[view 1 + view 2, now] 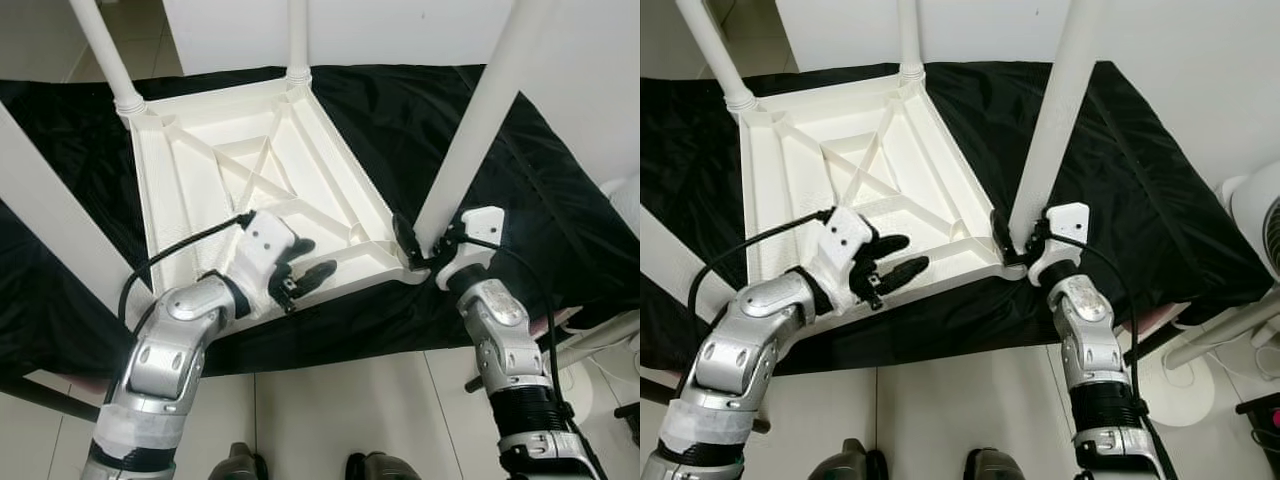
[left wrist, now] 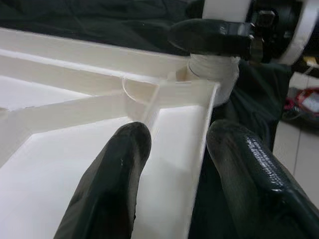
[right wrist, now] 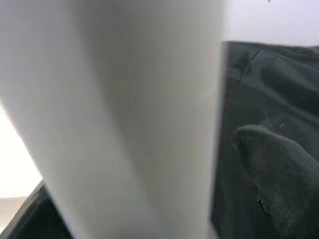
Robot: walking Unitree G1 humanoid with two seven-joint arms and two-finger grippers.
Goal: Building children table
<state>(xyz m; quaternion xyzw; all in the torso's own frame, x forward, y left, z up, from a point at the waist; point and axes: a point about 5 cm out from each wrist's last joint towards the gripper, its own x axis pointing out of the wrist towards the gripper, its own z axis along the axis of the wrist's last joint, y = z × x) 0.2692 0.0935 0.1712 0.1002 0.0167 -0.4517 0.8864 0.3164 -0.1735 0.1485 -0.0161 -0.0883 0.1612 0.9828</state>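
Two silver arms are seen closest to the camera, reaching out from below. No brand, label or writing can be read anywhere.

On the left, the left gripper (image 1: 300, 270) is placed at the near edge of the white plastic table top (image 1: 250, 170). Its two black fingers (image 2: 107, 194) are spread apart, and the thin rim of the table top is seen between them in the left wrist view. One finger lies inside the rim and the other lies outside it. A hard squeeze cannot be made out.

The table top is laid upside down on a black cloth (image 1: 520, 190), which is spread over a raised work table. Its underside is shown, with raised ribs that cross in the middle like an X. Two white legs (image 1: 108, 55) are stood up in the far corners, with ringed collars at their bases.

On the right, a third white leg (image 1: 480, 120) is stood up in the near right corner socket. The right gripper (image 1: 420, 245) is closed around the bottom of this leg, with one finger on each side. In the right wrist view, the leg is seen very close and blurred, with one black fingertip (image 3: 279, 169) beside it.
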